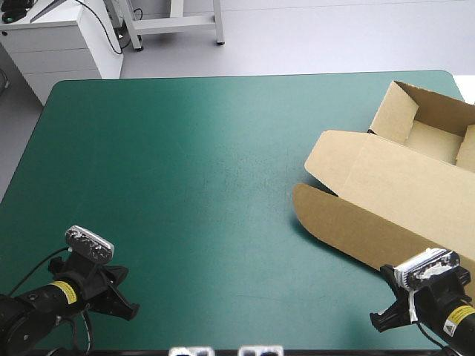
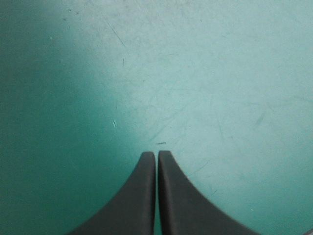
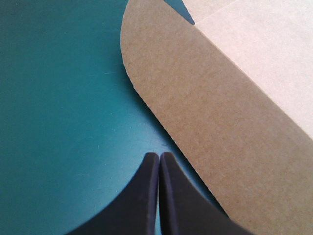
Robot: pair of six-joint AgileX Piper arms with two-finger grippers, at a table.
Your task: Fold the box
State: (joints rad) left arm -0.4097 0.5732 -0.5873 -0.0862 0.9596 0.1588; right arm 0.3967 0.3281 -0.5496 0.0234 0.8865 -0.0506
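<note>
Brown box [image 1: 401, 185] sat on the worktop's [image 1: 185, 185] right side: tray walls up at the far corner, lid flat toward me. My right end effector [image 3: 159, 156] was pinched fully closed, empty, its tip just beside the lid's rounded flap [image 3: 195, 107], probably staged to work that edge. My left end effector [image 2: 156, 155] was likewise closed and empty over bare teal-green cover, well apart from the box, out of the way.

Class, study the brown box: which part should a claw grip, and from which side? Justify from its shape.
Probably the rounded flap on the flat lid of the box, approached from the table's near edge by the right claw: its thin free edge lies just ahead of that claw, away from the raised walls.
</note>
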